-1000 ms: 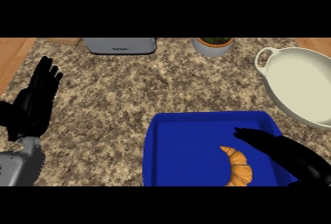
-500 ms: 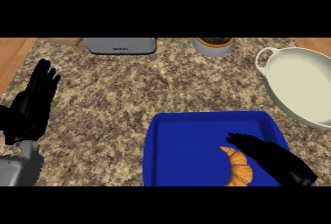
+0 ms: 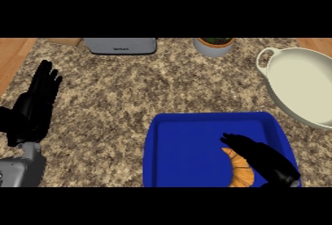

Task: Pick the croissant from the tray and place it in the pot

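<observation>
A golden croissant (image 3: 241, 173) lies in the lower right part of the blue tray (image 3: 188, 145), its lower end cut off by the view's edge. My right hand (image 3: 262, 158) lies over the croissant's right side, fingers stretched toward its upper tip and touching it, partly hiding it. The cream pot (image 3: 304, 88) stands at the right edge, beyond the tray. My left hand (image 3: 32, 110) rests open at the left edge, fingers up.
A grey appliance (image 3: 121, 45) sits at the counter's far edge. A small potted plant (image 3: 214, 45) stands beside it. Speckled granite counter (image 3: 130, 96) spreads between the tray and my left hand. Wooden surface shows at the far left.
My right hand has slid left and down over the tray, coming onto the croissant's right side. The left hand has stayed put.
</observation>
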